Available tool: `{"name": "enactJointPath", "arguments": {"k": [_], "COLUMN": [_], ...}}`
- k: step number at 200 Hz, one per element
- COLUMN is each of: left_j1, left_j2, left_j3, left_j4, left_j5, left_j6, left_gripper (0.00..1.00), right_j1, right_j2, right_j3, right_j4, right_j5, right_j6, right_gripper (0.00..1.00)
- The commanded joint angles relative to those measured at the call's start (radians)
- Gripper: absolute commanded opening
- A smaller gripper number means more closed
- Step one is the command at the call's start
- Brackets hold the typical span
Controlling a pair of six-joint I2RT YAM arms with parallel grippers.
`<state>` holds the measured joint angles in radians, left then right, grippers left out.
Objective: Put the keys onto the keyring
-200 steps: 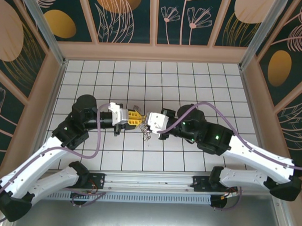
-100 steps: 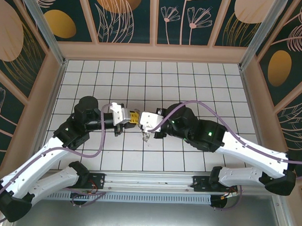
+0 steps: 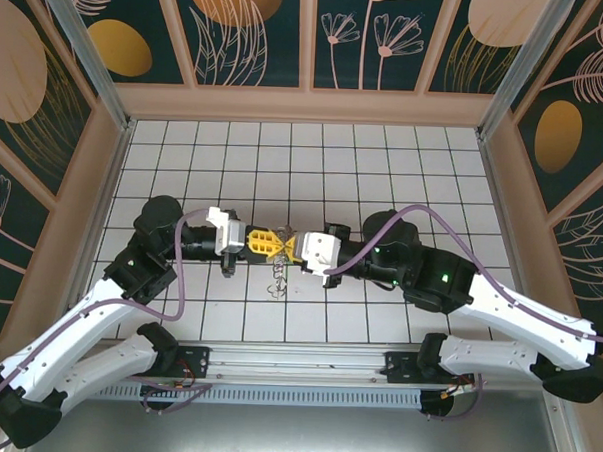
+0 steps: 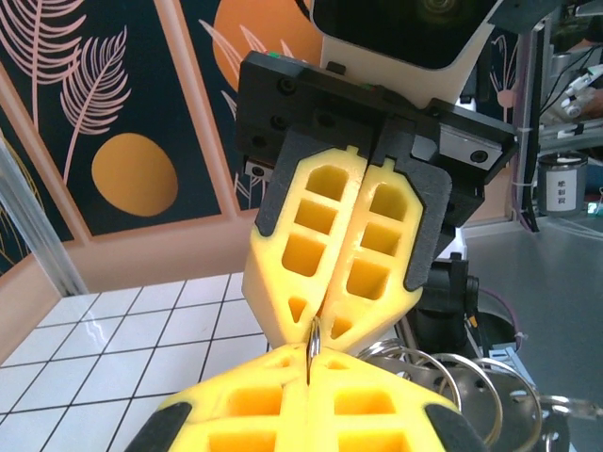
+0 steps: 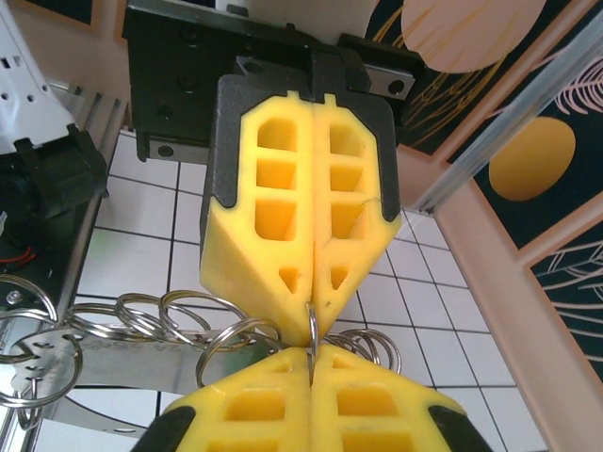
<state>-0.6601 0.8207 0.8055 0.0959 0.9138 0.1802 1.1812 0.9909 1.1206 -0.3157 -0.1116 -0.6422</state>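
Observation:
My left gripper [image 3: 275,246] and right gripper [image 3: 287,247] meet tip to tip above the middle of the tiled floor. Each is shut on the same thin silvery keyring [image 4: 311,337], which stands edge-on between the yellow tips. The left wrist view has my left gripper [image 4: 309,369] at the bottom and the right one's fingers [image 4: 377,245] above. From the right wrist, my right gripper [image 5: 311,365] pinches the keyring [image 5: 312,325] opposite the left one's fingers [image 5: 273,226]. The keys [image 3: 277,282] hang below as a small silvery bunch of loops [image 5: 174,315] with a flat metal piece [image 5: 94,363]; a faint green bit shows behind them.
White tiled floor [image 3: 384,180] stretches on all sides of the grippers, closed in by patterned walls [image 3: 289,45]. A metal rail [image 3: 295,371] with the arm bases runs along the near edge. Purple cables loop over both arms.
Both grippers have shifted a little toward the near edge and now line up level, tip to tip. The left arm drew back to the left. The hanging bunch moved left and nearer with them.

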Motion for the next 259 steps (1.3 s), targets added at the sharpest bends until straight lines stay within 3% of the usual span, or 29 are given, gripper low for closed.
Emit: {"name": "enactJointPath", "arguments": {"k": [1,23,70,138,151,208,240,259], "left_j1": [-0.01,-0.011,-0.011,-0.011,-0.012,-0.012,-0.011,-0.011], "left_j2": [-0.025,-0.028,0.006,0.051,0.057,0.018,-0.019,-0.024], "left_j3": [-0.001,-0.001,0.082,0.082,0.079,0.028,-0.012,-0.02], "left_j4": [0.151,0.137,-0.149,-0.22,-0.221,-0.135,-0.022,0.05], "left_j5": [0.091,0.07,-0.103,-0.204,-0.202,-0.188,-0.094,-0.032], "left_j6": [-0.063,-0.058,0.115,0.142,0.142,0.107,0.061,0.026], "left_gripper": [0.0,0.0,0.03,0.14,0.0,0.0,0.0,0.0], "right_j1": [-0.005,-0.006,-0.006,0.018,0.026,0.03,0.016,0.011], "right_j2": [0.016,0.022,0.112,0.225,0.244,0.188,0.102,0.062], "right_j3": [-0.025,-0.018,0.063,0.143,0.154,0.119,0.046,0.023], "right_j4": [0.051,0.05,-0.044,-0.113,-0.124,-0.101,-0.036,0.001], "right_j5": [-0.019,0.02,0.122,0.199,0.218,0.161,0.067,0.017], "right_j6": [0.007,0.001,-0.04,-0.113,-0.127,-0.088,-0.04,-0.018], "right_gripper": [0.0,0.0,0.0,0.0,0.0,0.0,0.15,0.18]}}
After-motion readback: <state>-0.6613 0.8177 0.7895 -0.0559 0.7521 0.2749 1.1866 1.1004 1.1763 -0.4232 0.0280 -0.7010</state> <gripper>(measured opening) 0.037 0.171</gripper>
